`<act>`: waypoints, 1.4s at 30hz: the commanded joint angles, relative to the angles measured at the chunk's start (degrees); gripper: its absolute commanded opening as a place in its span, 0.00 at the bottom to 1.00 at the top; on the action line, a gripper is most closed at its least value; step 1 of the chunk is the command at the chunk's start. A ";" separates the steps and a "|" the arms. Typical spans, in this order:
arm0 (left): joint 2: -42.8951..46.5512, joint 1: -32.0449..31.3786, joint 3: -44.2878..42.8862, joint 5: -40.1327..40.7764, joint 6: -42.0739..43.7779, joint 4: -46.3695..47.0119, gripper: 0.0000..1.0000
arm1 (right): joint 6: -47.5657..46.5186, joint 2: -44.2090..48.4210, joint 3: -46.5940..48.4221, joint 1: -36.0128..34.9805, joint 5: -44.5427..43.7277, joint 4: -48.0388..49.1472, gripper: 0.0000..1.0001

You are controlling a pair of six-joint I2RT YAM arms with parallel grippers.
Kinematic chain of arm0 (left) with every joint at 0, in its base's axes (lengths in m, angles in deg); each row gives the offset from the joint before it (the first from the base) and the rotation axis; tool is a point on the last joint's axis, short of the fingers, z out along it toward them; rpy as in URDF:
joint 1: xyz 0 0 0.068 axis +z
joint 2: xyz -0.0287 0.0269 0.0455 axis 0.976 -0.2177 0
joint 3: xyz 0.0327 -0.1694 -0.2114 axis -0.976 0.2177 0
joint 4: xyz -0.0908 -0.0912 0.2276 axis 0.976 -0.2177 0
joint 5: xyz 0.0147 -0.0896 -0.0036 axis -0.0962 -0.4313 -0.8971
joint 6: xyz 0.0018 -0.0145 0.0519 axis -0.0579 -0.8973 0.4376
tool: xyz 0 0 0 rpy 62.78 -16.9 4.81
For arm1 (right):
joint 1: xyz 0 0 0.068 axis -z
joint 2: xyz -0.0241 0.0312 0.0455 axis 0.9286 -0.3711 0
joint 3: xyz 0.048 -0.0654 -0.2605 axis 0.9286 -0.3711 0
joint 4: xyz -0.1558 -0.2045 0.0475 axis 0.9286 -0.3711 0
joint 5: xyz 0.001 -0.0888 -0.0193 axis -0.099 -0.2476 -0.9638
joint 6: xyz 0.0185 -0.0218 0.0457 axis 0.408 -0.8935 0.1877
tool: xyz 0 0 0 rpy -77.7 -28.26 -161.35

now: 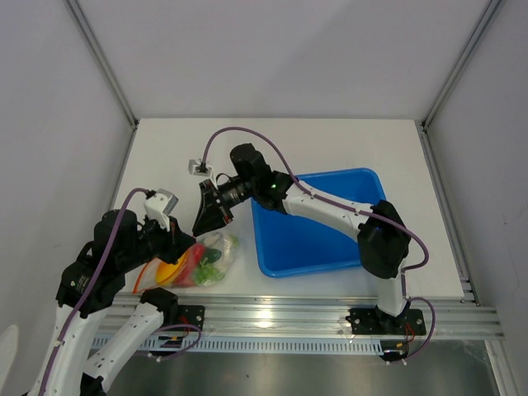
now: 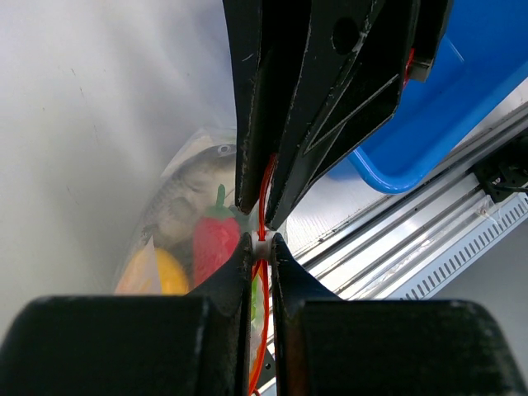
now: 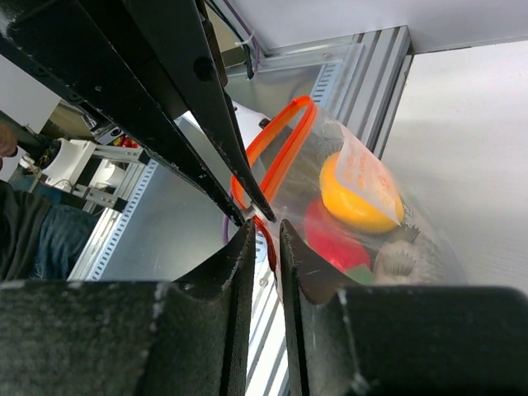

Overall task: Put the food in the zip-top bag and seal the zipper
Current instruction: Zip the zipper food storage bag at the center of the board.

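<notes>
step: sealing | left gripper [image 2: 261,241] clamped on zipper [image 3: 280,140], likely anchoring the mouth | right gripper [image 3: 264,224] slightly open just beside, likely to press it closed | bag [image 1: 206,260], food [image 3: 359,194] inside, near left of bench [image 1: 330,144], beside tray [image 1: 313,239]

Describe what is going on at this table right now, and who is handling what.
Both arms are working on the zip-top bag, which lies near the table's front edge beside the blue tray. The left gripper and the right gripper meet tip to tip, the left pinched on the orange zipper, the right slightly open around it. Toy food, including a yellow squash and a fish, is inside. The zipper bows open in a loop, so the bag is not sealed yet.
</notes>
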 commanded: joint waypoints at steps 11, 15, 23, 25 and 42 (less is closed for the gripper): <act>-0.08 -0.08 -2.11 -1.74 -0.78 2.13 0.01 | -0.55 -0.86 2.34 -0.46 1.89 0.04 0.14; -0.26 -0.08 -2.11 -1.74 -0.86 2.21 0.00 | -0.90 -1.04 2.78 -0.46 0.75 -0.92 0.00; -0.43 -0.08 -2.81 -0.78 -2.00 1.43 0.01 | -2.31 1.42 1.11 -0.90 -17.58 -1.54 0.00; -0.70 -0.08 -2.98 -0.42 -2.36 1.16 0.00 | -1.96 2.29 0.59 -0.90 -21.30 -1.36 0.00; -0.35 -0.08 -3.42 1.34 -3.32 -0.25 0.08 | 0.41 8.36 -7.94 3.14 -39.68 0.83 0.00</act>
